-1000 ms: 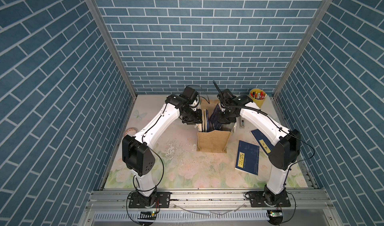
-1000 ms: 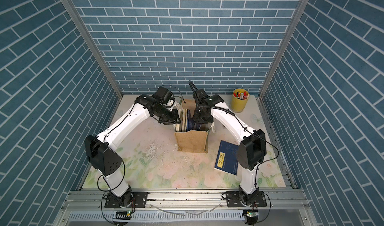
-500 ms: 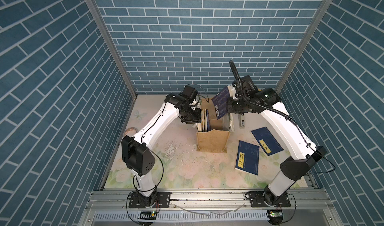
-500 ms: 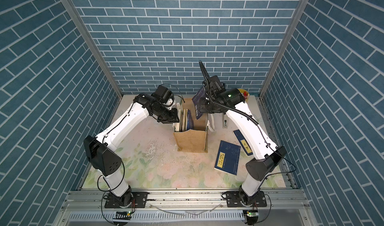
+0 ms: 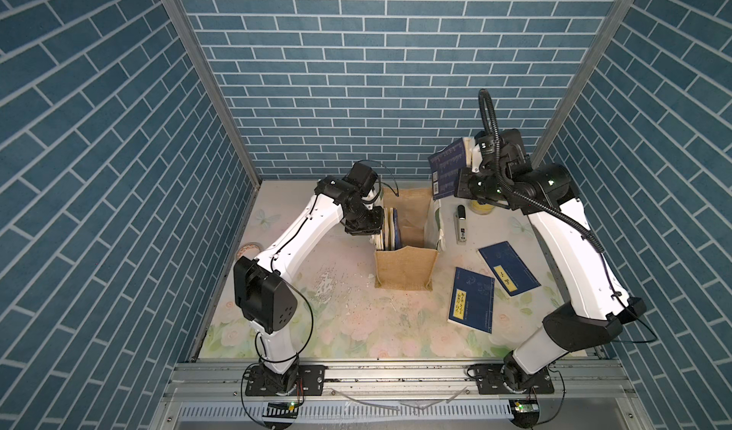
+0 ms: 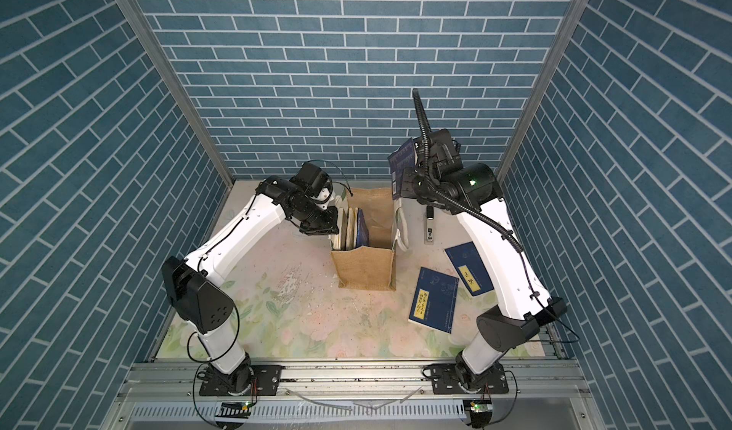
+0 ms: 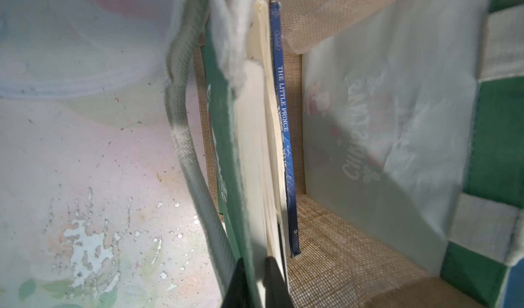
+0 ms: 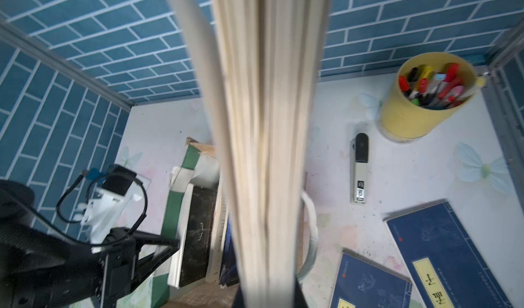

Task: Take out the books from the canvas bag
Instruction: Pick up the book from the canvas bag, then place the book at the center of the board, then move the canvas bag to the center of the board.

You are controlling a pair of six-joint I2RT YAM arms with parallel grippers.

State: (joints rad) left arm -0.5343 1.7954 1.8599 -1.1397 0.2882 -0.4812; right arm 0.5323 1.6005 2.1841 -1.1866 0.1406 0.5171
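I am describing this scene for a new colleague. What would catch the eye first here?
The right gripper holds a dark blue book high above the table, at the right rear. In the middle stands the canvas bag, books upright inside, with the left gripper pinching its side wall. Two blue books lie flat beside it.

floral table (image 5: 356,329) bears canvas bag (image 5: 404,269), two books (image 5: 471,307), pen cup (image 8: 411,119), perhaps a stapler (image 5: 461,224).

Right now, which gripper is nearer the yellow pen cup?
Right. The right gripper, holding a blue book, hangs high beside the pen cup; the left gripper clamps the canvas bag on its far side.
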